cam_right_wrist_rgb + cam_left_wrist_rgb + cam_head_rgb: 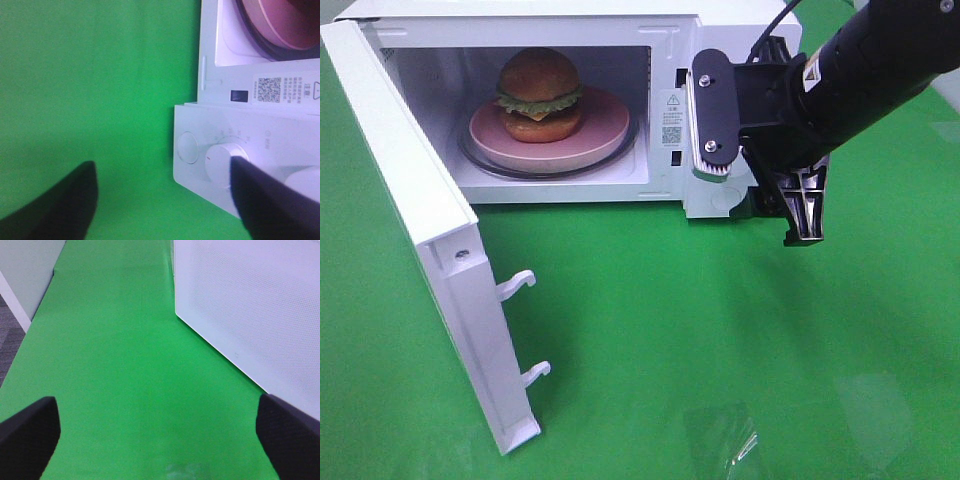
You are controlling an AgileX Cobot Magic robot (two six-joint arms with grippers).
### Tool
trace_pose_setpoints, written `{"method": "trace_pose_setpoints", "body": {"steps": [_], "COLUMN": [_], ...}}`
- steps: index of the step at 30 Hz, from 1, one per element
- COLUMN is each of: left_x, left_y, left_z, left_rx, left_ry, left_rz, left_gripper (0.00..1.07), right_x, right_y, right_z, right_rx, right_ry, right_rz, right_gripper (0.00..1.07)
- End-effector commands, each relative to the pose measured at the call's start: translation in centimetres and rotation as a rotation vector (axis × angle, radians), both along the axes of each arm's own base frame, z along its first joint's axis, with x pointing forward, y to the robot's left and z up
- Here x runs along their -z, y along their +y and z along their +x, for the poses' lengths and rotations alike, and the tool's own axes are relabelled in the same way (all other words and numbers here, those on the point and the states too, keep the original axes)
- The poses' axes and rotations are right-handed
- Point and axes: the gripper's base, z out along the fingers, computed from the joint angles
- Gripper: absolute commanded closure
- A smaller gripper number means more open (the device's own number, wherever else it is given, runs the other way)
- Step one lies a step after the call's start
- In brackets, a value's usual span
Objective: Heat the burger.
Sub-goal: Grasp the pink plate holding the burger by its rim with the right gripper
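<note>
The burger (pixel 540 90), brown bun with green lettuce, sits on a round pink plate (pixel 605 130) inside the open white microwave (pixel 670 30). My right gripper (pixel 785 210) hangs in front of the microwave's control panel, open, holding nothing. In the right wrist view the right gripper (pixel 162 195) spans green cloth and panel, one finger (pixel 260 200) overlapping the white dial (pixel 217 162). The plate's rim (pixel 280 25) shows there; the burger does not. My left gripper (pixel 160 440) is open over bare green cloth, out of the exterior high view.
The microwave door (pixel 420 220) swings wide toward the front left, latch hooks (pixel 515 285) sticking out; its perforated outer face (pixel 250 305) stands beside my left gripper. A round button (pixel 187 147) sits next to the dial. A shiny patch (pixel 720 440) lies on the green cloth (pixel 670 320).
</note>
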Motion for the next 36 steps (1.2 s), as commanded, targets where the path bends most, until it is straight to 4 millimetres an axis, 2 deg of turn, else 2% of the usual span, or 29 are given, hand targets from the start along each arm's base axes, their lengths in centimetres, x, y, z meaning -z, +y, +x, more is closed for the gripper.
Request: {"method": "trace_pose_setpoints", "body": {"steps": [1,2,8,12,18,23,25,32,36], "left_x": [0.0,0.0,0.0,0.0,0.0,0.0,0.0,0.0,0.0], "left_y": [0.0,0.0,0.0,0.0,0.0,0.0,0.0,0.0,0.0], "left_z": [-0.2,-0.2,-0.2,-0.2,-0.2,-0.2,-0.2,-0.2,-0.2], "left_rx": [-0.001,-0.001,-0.001,-0.001,-0.001,-0.001,-0.001,-0.001,-0.001], "left_ry": [-0.029,-0.029,-0.029,-0.029,-0.029,-0.029,-0.029,-0.029,-0.029], "left_rz": [0.002,0.002,0.002,0.002,0.002,0.002,0.002,0.002,0.002], "left_gripper": [0.07,0.07,0.07,0.07,0.07,0.07,0.07,0.07,0.07], "right_x": [-0.5,-0.7,-0.8,-0.6,-0.1,0.5,1.4,2.6,3.5], "right_y": [0.0,0.1,0.3,1.3,4.9,6.0,7.4,9.5,10.8], "right_z": [0.1,0.3,0.7,1.0,2.4,3.0,3.9,5.4,7.0], "right_rx": [0.013,0.011,-0.007,-0.020,-0.073,-0.090,-0.110,-0.133,-0.133], "right_ry": [-0.020,-0.028,-0.078,-0.082,-0.120,-0.117,-0.113,-0.124,-0.133], "right_rz": [0.011,0.015,0.014,0.004,0.009,-0.001,-0.006,0.002,0.006], "right_gripper": [0.10,0.06,0.08,0.08,0.10,0.11,0.11,0.12,0.13]}}
